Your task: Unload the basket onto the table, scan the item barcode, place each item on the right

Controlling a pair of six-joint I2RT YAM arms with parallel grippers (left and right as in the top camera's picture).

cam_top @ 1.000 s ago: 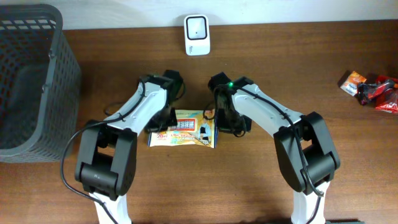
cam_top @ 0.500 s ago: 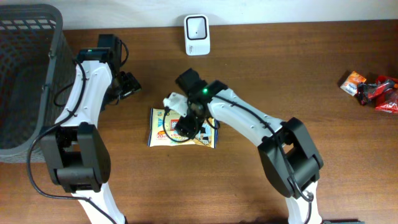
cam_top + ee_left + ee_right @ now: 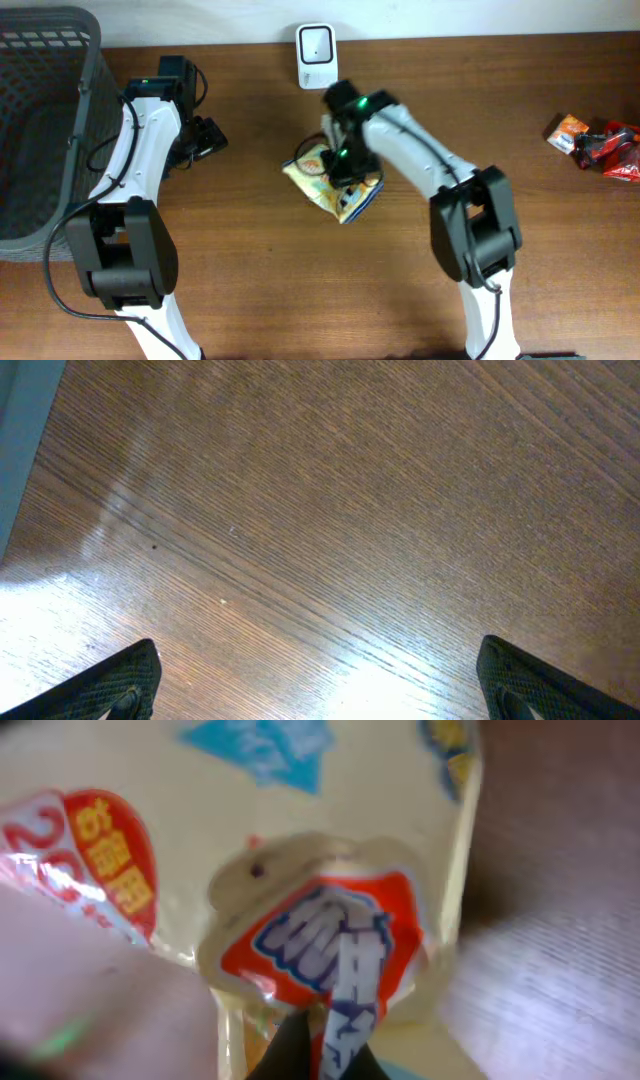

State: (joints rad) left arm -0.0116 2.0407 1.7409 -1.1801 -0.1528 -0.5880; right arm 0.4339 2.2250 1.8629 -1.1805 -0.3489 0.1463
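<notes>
Right claw point(image 3: 343, 160) pinches snack packet point(image 3: 332, 188); left claw point(image 3: 207, 140) gapes.

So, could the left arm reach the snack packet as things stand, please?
Probably yes: only bare table separates the open left end effector from the snack packet, though the right end effector grips it.

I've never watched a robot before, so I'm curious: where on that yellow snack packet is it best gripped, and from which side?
Probably a thin fold of the snack packet, coming from above. It is flat and floppy, so only pinched film fits between two fingers. The right gripper is shut on it that way, leaving printed faces free for the scanner.
</notes>
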